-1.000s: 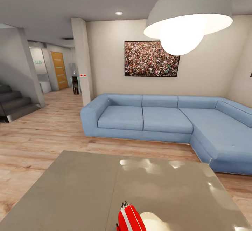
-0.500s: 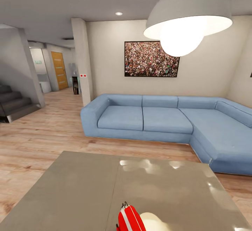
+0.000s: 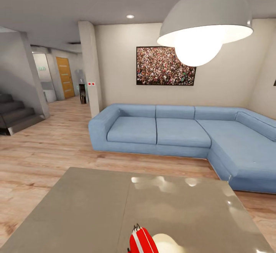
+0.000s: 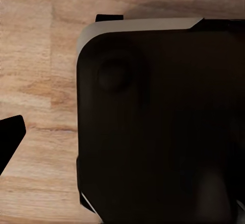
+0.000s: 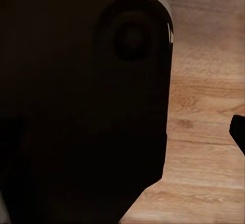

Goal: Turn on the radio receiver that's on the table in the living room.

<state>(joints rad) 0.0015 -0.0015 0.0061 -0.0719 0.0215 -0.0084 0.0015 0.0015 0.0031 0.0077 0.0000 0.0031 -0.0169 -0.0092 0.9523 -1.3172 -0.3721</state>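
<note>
The red radio receiver (image 3: 142, 241) with pale edge trim stands on edge on the glossy grey-taupe coffee table (image 3: 96, 207), cut off by the lower border of the head view. Its dial face is hidden. A pale rounded shape (image 3: 167, 243) lies right beside it on the tabletop. In the left wrist view one dark fingertip (image 4: 10, 138) shows over wood floor beside a large dark rounded body (image 4: 163, 127). The right wrist view has a dark fingertip (image 5: 239, 132) at its edge next to the same kind of dark body (image 5: 81, 106).
A blue sectional sofa (image 3: 172, 130) stands beyond the table under a framed crowd picture (image 3: 165, 65). A white dome pendant lamp (image 3: 205, 19) hangs close overhead. At the left are a pillar (image 3: 92, 68), stairs (image 3: 15, 114) and a hallway with an orange door (image 3: 65, 77).
The whole head picture has slid down a little, so the camera has tilted slightly up. The radio receiver and the table have not moved.
</note>
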